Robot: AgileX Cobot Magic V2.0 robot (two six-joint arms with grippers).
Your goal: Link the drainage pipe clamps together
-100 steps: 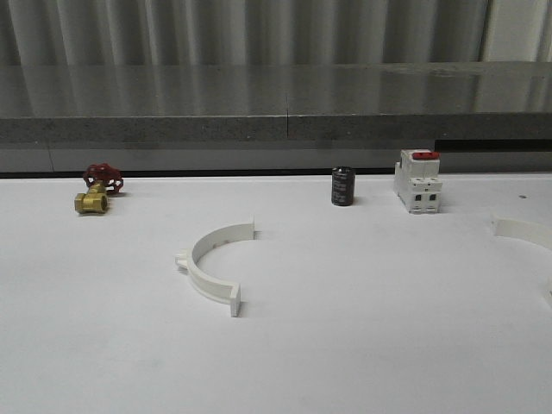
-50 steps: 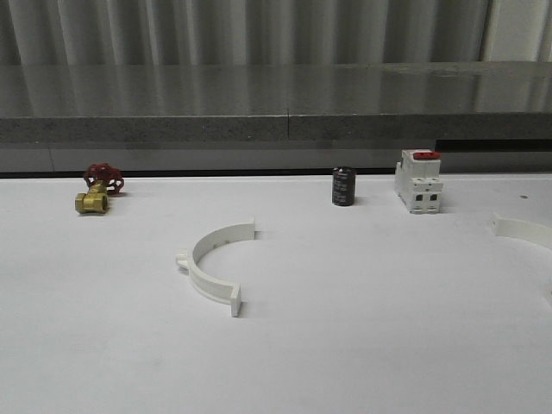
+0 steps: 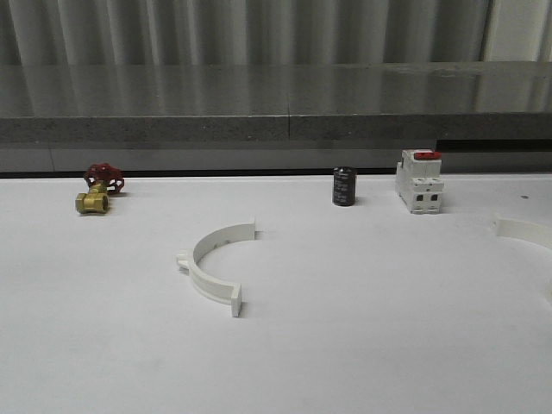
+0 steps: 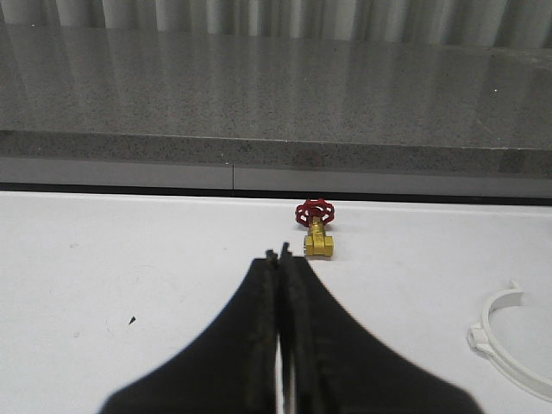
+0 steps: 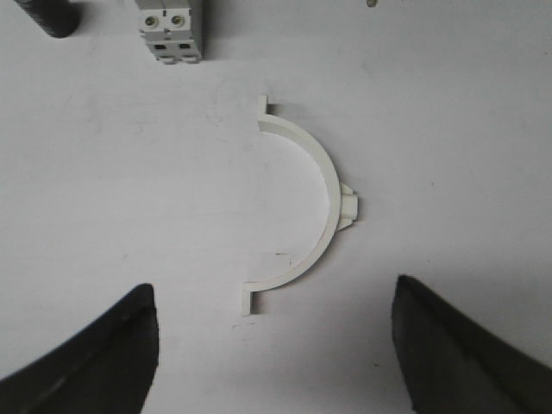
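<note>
Front view first: the left half-ring clamp (image 3: 213,268) lies flat on the white table (image 3: 362,345), a little left of centre, its open side facing right, and it hasn't budged over the last second. The change is at the far right edge, where the right half-ring clamp (image 3: 523,229) shows less of itself than a second ago; the whole scene has nudged slightly, so I'd put that down to framing rather than contact. Nothing is joined yet, and the two halves sit well apart.

Over to the right wrist view: the right gripper (image 5: 274,345) hangs spread wide directly above that right clamp (image 5: 304,216), its two dark fingers (image 5: 86,345) straddling the arc, apart from it, clutching nothing. The clamp's open side faces left, towards its mate, which looks like a good line-up for a descent and grasp.

Left wrist view: the left gripper (image 4: 281,345) is pressed closed on nothing, aimed at the brass valve with the red handwheel (image 4: 316,231), with the left clamp (image 4: 509,345) off to its right. Along the far edge stand a black cylinder (image 3: 343,186) and a white red-topped switch (image 3: 418,182).
</note>
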